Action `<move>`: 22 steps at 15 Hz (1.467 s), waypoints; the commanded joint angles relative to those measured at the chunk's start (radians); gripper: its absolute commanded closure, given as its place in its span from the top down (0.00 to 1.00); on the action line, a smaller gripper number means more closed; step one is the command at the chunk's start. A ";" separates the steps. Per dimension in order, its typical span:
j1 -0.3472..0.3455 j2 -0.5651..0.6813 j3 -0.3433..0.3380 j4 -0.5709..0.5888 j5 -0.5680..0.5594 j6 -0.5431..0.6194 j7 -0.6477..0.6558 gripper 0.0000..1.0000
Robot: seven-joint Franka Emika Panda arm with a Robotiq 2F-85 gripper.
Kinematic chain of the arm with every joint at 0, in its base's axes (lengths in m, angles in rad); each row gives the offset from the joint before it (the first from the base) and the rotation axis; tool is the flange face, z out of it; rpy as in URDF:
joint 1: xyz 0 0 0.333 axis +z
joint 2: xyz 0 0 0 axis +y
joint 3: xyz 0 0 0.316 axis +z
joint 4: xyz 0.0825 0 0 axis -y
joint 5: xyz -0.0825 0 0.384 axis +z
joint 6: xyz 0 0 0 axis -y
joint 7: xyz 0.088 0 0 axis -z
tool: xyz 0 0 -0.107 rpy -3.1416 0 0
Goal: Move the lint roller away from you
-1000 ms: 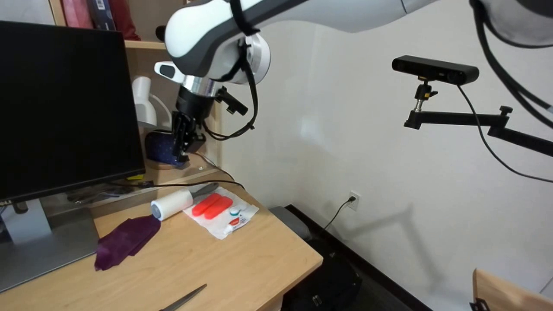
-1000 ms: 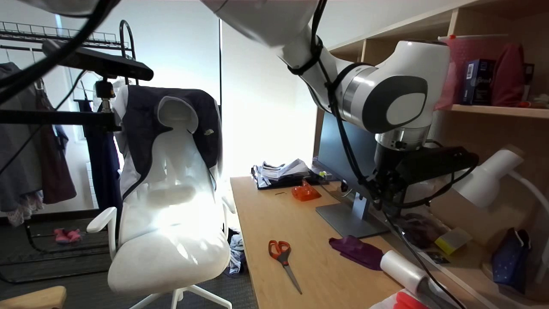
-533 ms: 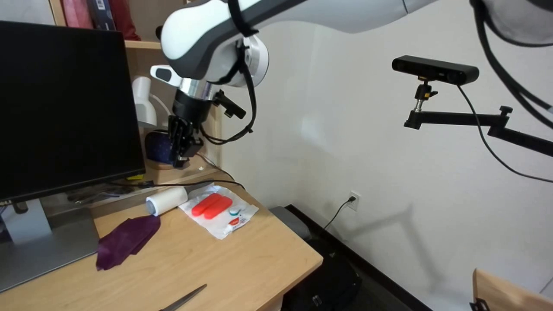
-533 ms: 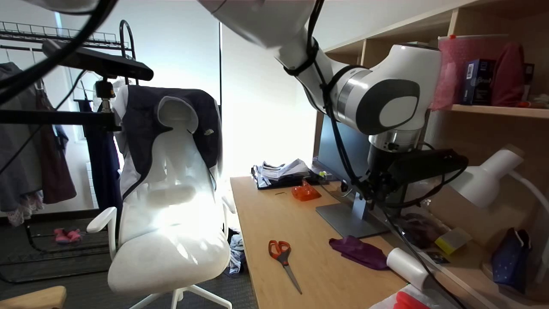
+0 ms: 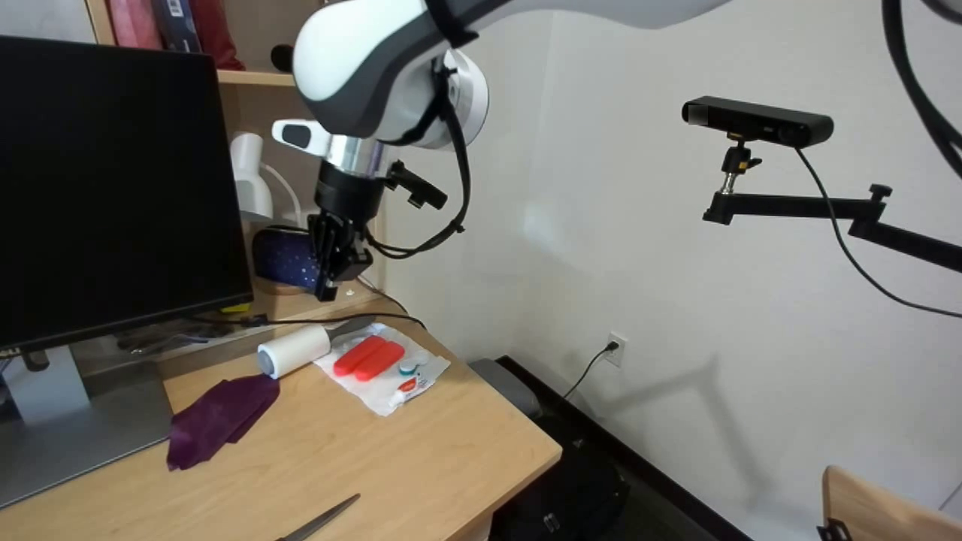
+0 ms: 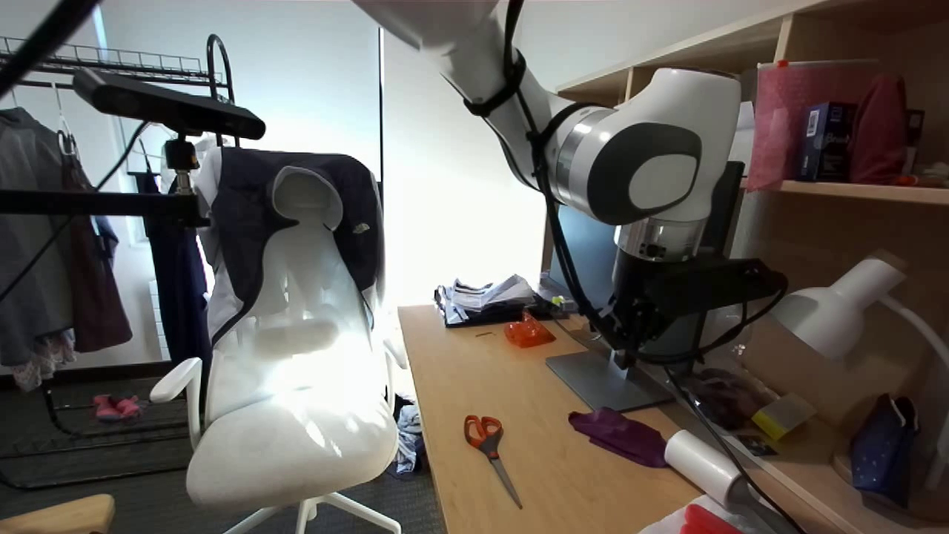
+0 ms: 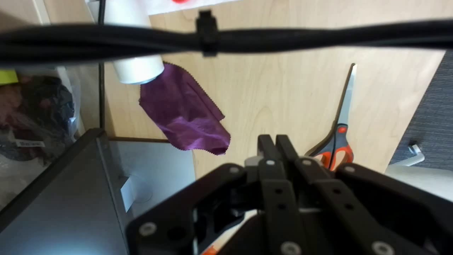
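The lint roller, with a white roll and a grey handle, lies on the desk beside the raised shelf edge. It also shows in an exterior view and in the wrist view, where cables cross in front of it. Its roll end lies at the purple cloth, and its handle reaches over the white packet. My gripper is shut, with nothing seen between its fingertips. It hangs above the desk in an exterior view, apart from the roller. In the wrist view the roller lies to its upper left.
A purple cloth and scissors lie on the desk. A white packet with red pieces lies by the handle. A monitor stands beside the arm. A black cable runs along the shelf edge near a lamp.
The lint roller has shifted slightly toward the shelf, then settled back a little. The arm has swung away from the roller, toward the monitor side in an exterior view.
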 commanded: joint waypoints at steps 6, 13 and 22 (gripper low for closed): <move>0.002 -0.184 -0.122 -0.269 -0.018 0.001 0.226 0.32; 0.010 -0.130 -0.114 -0.175 -0.017 -0.061 0.185 0.60; 0.150 -0.125 -0.169 -0.146 -0.152 -0.155 0.888 1.00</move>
